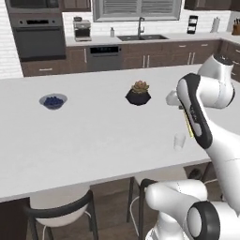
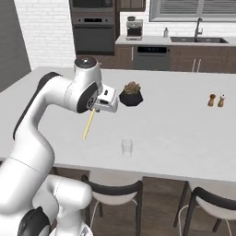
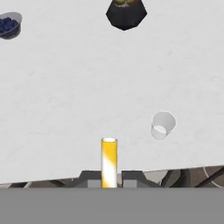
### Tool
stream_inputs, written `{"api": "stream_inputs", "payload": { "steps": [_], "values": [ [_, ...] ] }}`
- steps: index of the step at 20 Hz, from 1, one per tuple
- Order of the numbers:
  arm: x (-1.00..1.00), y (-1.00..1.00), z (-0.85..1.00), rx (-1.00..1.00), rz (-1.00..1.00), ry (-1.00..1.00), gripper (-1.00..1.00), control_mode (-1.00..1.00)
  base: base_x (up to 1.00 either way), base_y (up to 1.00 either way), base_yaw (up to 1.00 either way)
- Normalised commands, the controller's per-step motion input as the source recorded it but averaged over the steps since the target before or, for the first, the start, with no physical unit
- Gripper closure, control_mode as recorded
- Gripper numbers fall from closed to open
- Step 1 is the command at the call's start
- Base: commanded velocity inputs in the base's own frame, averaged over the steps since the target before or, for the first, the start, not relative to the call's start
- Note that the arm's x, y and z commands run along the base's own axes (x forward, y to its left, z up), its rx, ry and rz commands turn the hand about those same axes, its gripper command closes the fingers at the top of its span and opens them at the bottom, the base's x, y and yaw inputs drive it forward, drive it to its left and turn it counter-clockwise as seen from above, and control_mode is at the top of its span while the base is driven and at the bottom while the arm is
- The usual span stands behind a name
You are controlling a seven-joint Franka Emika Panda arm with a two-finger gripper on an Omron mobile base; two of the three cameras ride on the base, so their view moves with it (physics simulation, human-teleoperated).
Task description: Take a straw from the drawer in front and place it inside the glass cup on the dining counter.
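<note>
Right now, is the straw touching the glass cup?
Apart. The hand view shows the straw held between the jaws, with bare white dining counter between it and the glass cup. The right base view shows the same gap.

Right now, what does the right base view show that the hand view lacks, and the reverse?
Right base alone: two small brown and white shakers and the white arm over the large white dining counter. Hand alone: a small bowl of blue berries. Both: the thin pale-yellow straw gripped in the claw, the small clear glass cup standing apart from it, and the dark potted succulent.
</note>
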Motion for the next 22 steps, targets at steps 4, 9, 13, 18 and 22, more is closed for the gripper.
{"api": "stream_inputs", "payload": {
  "steps": [4, 9, 13, 18, 22],
  "values": [
    [0.0, 0.0, 0.0, 0.0, 0.0, 0.0, 1.0, 1.0, 0.83, -0.52, 0.27],
    [0.1, -0.09, 0.0, 0.02, 0.02, 0.0, 1.0, -1.0, 0.6, -0.36, 0.21],
    [0.16, -0.61, 0.02, 0.06, 0.06, -0.05, 1.0, -1.0, 0.0, 0.0, 0.0],
    [-0.05, -0.77, 0.05, 0.08, 0.09, -0.28, 1.0, -1.0, 0.0, 0.0, 0.0],
    [-0.12, -0.53, 0.0, 0.1, 0.17, -0.43, 1.0, -1.0, 0.0, 0.0, 0.0]
  ]
}}
